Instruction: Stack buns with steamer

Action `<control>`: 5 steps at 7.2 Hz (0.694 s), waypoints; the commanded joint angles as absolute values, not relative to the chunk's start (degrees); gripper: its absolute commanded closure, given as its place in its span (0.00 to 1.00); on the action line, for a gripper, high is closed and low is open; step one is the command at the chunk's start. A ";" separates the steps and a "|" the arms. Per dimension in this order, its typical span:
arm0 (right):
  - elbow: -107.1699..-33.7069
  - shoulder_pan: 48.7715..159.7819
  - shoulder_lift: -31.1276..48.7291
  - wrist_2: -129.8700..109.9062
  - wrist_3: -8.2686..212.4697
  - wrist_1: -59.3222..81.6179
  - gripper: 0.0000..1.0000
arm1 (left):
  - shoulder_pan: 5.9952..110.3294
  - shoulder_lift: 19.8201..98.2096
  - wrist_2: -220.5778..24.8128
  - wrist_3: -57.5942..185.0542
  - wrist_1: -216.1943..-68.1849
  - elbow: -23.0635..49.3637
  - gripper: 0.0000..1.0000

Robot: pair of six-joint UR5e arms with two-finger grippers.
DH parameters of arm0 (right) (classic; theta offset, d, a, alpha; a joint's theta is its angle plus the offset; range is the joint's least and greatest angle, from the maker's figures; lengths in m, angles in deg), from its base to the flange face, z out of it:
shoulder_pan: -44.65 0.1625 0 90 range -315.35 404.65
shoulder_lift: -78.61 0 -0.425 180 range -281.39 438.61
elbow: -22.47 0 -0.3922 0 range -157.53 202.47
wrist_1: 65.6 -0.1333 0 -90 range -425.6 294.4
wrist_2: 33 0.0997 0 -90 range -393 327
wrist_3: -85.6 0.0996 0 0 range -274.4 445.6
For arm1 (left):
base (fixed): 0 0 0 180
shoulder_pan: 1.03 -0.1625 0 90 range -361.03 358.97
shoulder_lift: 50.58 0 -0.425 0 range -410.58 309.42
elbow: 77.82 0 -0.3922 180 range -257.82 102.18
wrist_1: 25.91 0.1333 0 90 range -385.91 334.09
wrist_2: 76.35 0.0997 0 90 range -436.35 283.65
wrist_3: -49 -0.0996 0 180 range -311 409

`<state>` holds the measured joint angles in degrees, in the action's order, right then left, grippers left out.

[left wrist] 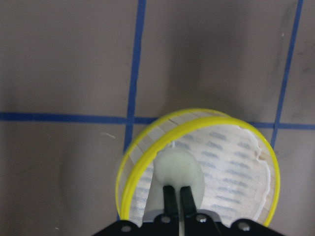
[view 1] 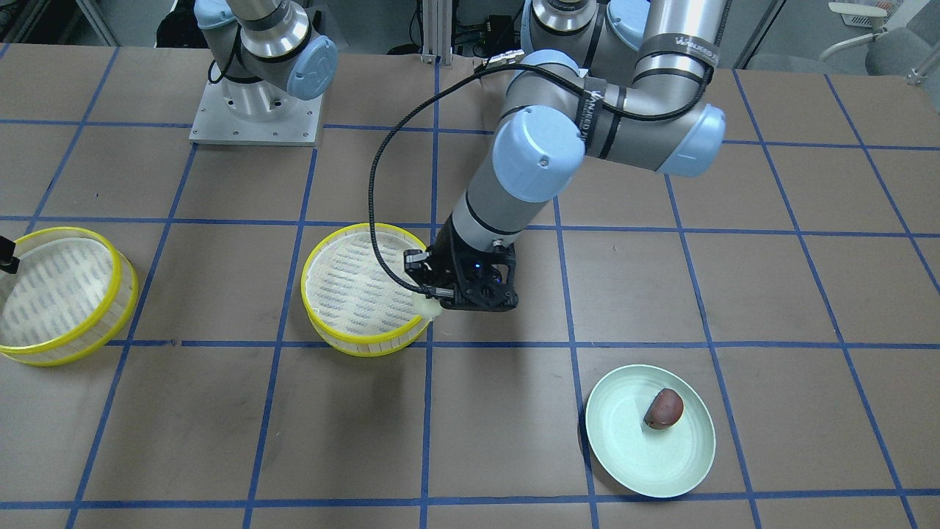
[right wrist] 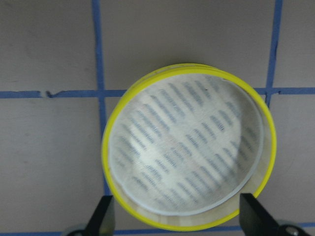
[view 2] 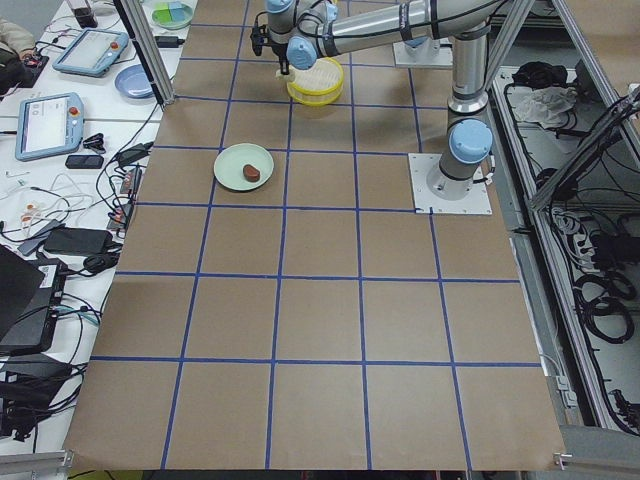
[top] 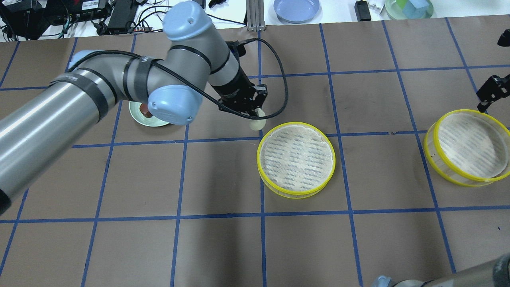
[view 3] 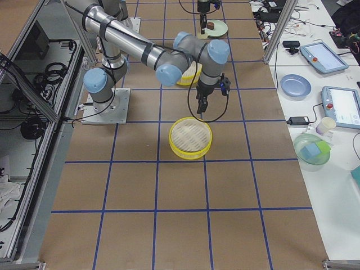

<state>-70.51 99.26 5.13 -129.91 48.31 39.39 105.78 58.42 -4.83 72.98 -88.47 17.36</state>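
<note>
My left gripper (view 1: 435, 300) is shut on the cream-white bun (view 1: 430, 309). It holds the bun just above the edge of the middle yellow-rimmed steamer (view 1: 352, 286), on the plate's side. In the left wrist view the bun (left wrist: 178, 169) sits between the shut fingers, over the steamer (left wrist: 231, 162). The dark reddish-brown bun (view 1: 663, 408) lies on the pale green plate (view 1: 639, 455). My right gripper (right wrist: 177, 219) is open above a second empty steamer (right wrist: 187, 147), both fingers near one edge of it.
The second steamer (top: 468, 147) stands near the table's right end in the overhead view, with the right gripper (top: 492, 91) beside it. The plate (top: 157, 121) is partly hidden under the left arm. Bowls and cables lie beyond the far edge.
</note>
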 commanded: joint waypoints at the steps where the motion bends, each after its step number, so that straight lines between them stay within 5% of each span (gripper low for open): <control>1: -72.96 94.76 10.39 -132.13 41.32 50.10 0.18 | 108.39 59.45 -8.65 75.72 -88.31 20.95 1.00; 3: -77.63 93.60 14.51 -131.54 36.16 60.48 0.23 | 108.92 60.51 -8.94 75.63 -88.31 23.51 1.00; 4: -77.55 93.60 15.23 -131.53 35.42 61.31 0.46 | 108.92 60.95 -8.76 75.54 -88.31 23.52 1.00; 5: -77.55 93.60 15.24 -131.53 33.41 61.14 0.82 | 108.92 61.04 -8.67 75.72 -88.23 23.43 0.37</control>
